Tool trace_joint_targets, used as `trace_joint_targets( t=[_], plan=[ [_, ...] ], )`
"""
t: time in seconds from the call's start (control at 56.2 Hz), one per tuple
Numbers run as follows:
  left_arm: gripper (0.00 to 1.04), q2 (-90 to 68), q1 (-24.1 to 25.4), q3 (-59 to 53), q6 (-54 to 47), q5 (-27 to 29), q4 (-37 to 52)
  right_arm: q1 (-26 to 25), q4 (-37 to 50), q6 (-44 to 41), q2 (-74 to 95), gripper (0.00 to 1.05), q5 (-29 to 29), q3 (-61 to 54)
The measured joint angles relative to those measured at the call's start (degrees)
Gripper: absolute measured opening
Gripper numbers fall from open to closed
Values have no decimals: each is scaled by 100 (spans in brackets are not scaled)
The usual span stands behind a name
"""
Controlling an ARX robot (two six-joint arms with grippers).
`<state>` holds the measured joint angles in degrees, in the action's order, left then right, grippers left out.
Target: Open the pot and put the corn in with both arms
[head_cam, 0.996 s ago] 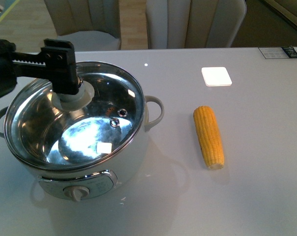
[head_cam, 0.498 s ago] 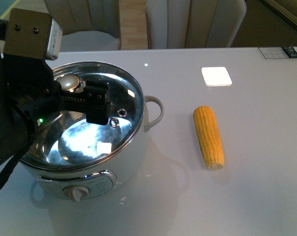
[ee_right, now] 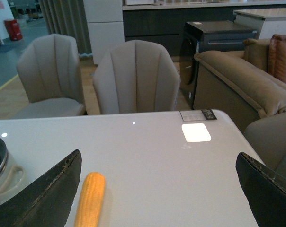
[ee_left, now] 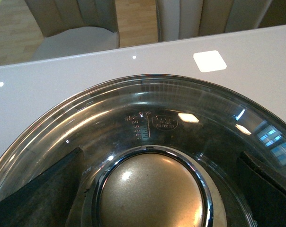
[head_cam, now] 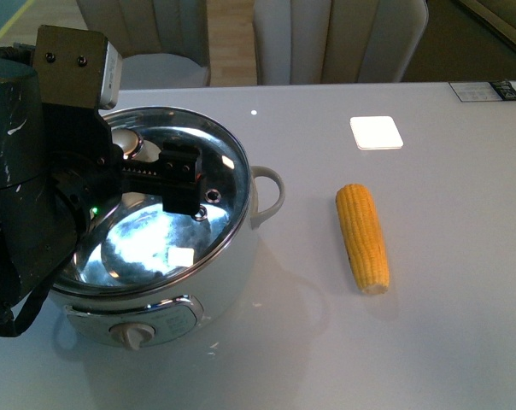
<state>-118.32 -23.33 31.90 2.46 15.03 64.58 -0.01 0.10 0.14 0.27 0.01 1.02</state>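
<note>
1. Left wrist view: your left gripper (ee_left: 160, 155) is spread wide, with one black finger (ee_left: 39, 189) on each side of the lid's round metal knob (ee_left: 150, 194). Neither finger visibly touches it.
2. Around that knob you see the glass lid (ee_left: 147, 104), which sits closed on the pot with its steel rim all round.
3. In the front view your left arm (head_cam: 27, 196) reaches over the pot (head_cam: 232, 282) from its left and hides that side. The pot stands on the left part of the white table (head_cam: 446, 342), with its control dial (head_cam: 131, 335) facing the robot and one loop handle (head_cam: 271, 192) pointing right.
4. Your right gripper (ee_right: 158, 156) is also wide open, with nothing between its fingers. It hangs above the table.
5. The corn (head_cam: 363, 237) lies flat on the table to the pot's right — well apart from it. Its pale cut end points toward the robot.
6. Farther back you see a bright white square (head_cam: 376, 132) on the tabletop and grey chairs (head_cam: 326, 34) behind the table.
</note>
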Motion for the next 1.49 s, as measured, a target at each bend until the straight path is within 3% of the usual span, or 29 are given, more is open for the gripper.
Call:
trace_joint_targets(
  t=[0.498,0.587,1.067,1.494],
  plan=[
    [61,-4,2,11,496,149,9,0,0,0,0,96,2,0],
    [46,0,2,17,487,173,7,0,0,0,0,96,2,0],
    [44,59,0,20,455,216,-13,0,0,0,0,96,2,0],
    [44,1008,48,131,387,234,-748,0,0,0,0,96,2,0]
  ],
)
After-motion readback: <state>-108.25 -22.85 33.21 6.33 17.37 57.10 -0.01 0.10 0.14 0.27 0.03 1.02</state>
